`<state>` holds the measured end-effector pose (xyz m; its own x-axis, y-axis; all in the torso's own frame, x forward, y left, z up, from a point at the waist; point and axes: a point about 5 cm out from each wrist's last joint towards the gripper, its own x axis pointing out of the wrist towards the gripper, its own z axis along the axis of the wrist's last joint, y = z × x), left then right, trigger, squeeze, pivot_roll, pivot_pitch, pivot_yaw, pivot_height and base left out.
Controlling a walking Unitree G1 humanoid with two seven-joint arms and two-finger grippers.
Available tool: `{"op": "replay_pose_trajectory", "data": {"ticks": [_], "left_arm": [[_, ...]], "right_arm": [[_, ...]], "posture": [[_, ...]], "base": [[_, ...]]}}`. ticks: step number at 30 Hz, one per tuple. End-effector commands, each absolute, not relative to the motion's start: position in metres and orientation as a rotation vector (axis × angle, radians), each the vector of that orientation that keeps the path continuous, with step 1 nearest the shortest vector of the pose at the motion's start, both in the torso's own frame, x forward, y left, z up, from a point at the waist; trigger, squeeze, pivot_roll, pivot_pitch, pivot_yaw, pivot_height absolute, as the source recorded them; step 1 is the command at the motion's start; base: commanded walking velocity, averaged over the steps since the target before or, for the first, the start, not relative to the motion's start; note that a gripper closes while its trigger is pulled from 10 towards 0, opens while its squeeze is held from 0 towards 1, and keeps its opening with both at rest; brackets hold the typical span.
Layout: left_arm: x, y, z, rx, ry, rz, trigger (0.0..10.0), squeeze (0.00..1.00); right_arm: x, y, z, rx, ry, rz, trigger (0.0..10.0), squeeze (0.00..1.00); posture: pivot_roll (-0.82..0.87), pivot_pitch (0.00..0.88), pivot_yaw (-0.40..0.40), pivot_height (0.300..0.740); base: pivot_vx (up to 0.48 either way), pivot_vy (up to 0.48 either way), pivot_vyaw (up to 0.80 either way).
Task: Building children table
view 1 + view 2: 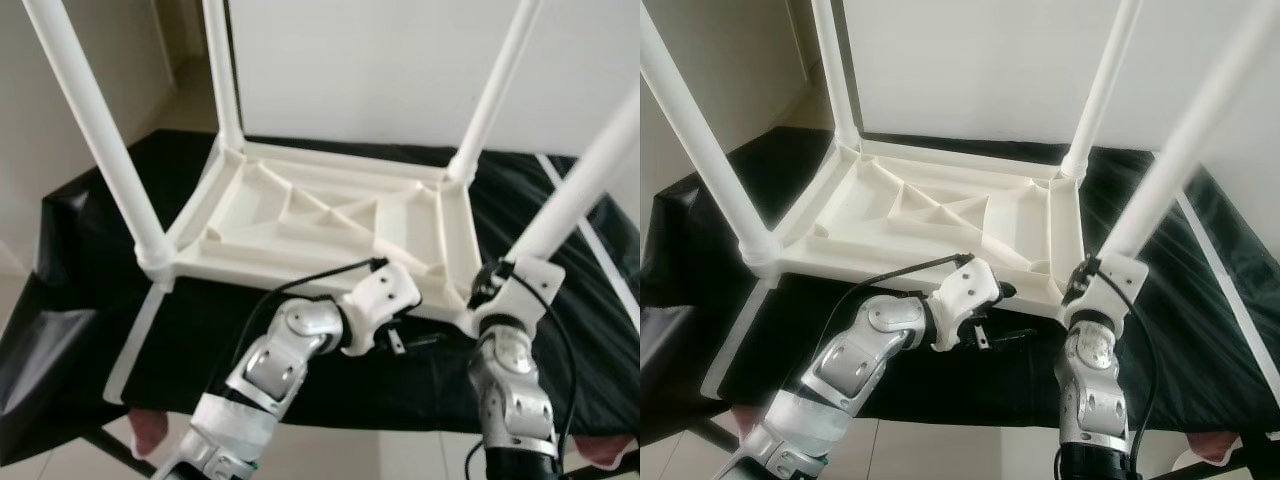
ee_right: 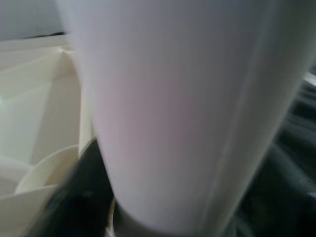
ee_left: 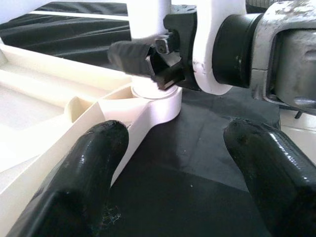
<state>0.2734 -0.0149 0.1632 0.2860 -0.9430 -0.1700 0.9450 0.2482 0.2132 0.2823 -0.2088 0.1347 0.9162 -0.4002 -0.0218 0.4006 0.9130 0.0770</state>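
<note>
Upturned on a bench [image 1: 90, 330] draped in glossy black sheet: ribbed white plastic tabletop [image 1: 320, 215], smooth tubular legs in all four corners; pale tiled floor [image 1: 330, 455] below, white wall behind. At the near right corner, right gripper [image 3: 148, 61] clamped on that leg [image 1: 580, 190] (wrist view blurred, mostly white tube); left gripper [image 3: 173, 163] just beside, blunt fingers spread wide, holding nothing.

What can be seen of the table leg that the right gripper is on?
The leg is a plain white tube, plastic by its look, rising at a slant from the near right corner socket of the upturned white tabletop, which lies on a black sheet. The right gripper clamps it just above the socket. The left gripper is open close by, not touching it.
</note>
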Motion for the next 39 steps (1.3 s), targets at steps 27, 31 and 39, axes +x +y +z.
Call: {"op": "replay_pose_trajectory", "data": {"ticks": [27,31,39], "left_arm": [[0.265,-0.02,0.161,0.267,0.02,-1.27,10.0,0.0],[0.263,-0.021,0.157,0.274,0.028,-1.274,10.0,0.0],[0.263,-0.024,0.152,0.309,0.03,-1.268,10.0,0.0]], "right_arm": [[0.296,-0.249,0.141,-0.19,0.038,0.267,10.0,0.0],[0.295,-0.248,0.138,-0.196,0.043,0.289,10.0,0.0],[0.298,-0.25,0.139,-0.2,0.032,0.367,5.1,0.0]], "posture": [[-0.02,0.0,-0.034,0.74],[-0.02,0.0,-0.031,0.74],[-0.02,0.0,-0.027,0.74]], "base": [[0.0,0.0,0.0],[0.0,0.0,0.0],[0.0,0.0,0.0]]}}
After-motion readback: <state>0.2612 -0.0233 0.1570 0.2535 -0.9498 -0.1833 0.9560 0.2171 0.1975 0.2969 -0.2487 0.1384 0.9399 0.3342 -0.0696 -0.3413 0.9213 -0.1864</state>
